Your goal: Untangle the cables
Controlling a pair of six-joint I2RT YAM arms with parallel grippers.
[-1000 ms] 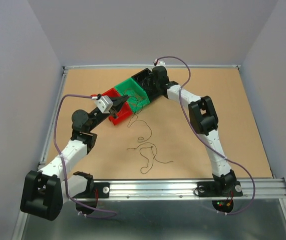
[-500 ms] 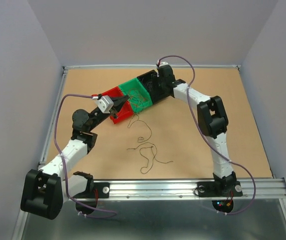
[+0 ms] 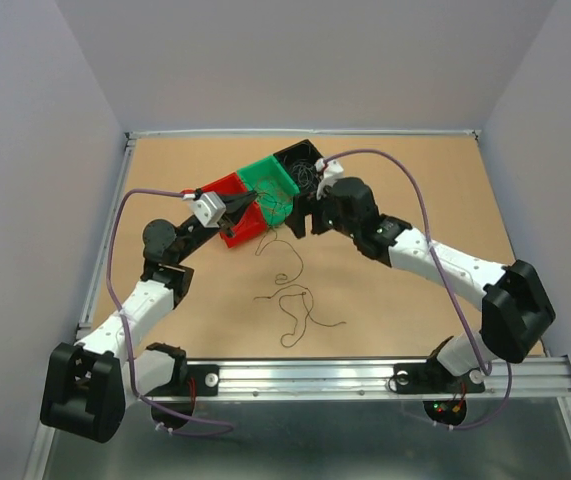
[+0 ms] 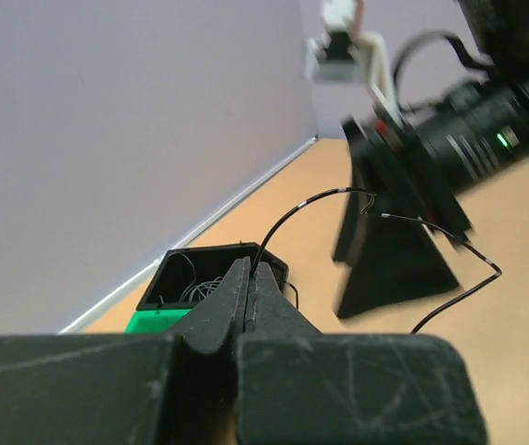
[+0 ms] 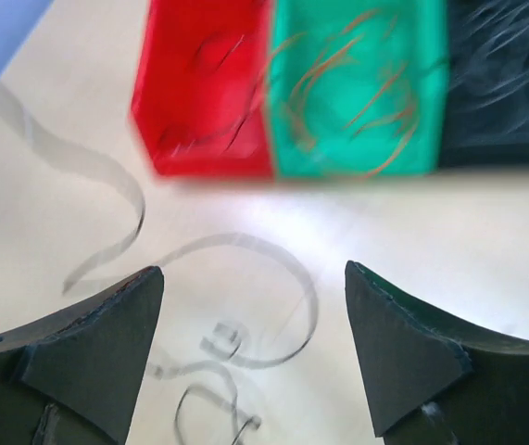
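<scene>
The left tool [image 4: 250, 276] is clenched on a thin black wire [image 4: 287, 218]. The wire rises from the pinched tips in an arc and trails off toward the right arm. From above, this tool hangs over the red plastic bin [image 3: 220, 183], which sits in a row with the green plastic bin [image 3: 255, 165] and the black plastic bin [image 3: 295, 150]. All three bins already hold a few strands.

The right tool [image 5: 253, 269] is released, with its jaws wide apart and nothing between them. It points down at the brown table [image 3: 415, 180] just in front of the bins. The rest of the cables [image 3: 293, 300] lie there as a loose, curly scatter between the two arms, near the bins but outside them.

The step looks like a second hold, with the right tool taking a strand so the two arms can draw the wires apart.

- **Picking the strand:** bring the open jaws down over a single loop rather than a crossing (the wrist view is blurred, so which loop is nearest cannot be told).
- **Closing:** shut only once the wire lies squarely between the pads.
- **Pulling:** go slowly and away from the left tool, since hair-thin wire may slip or drag its neighbours along.
- **Left tool:** keep its grip firm throughout.
</scene>
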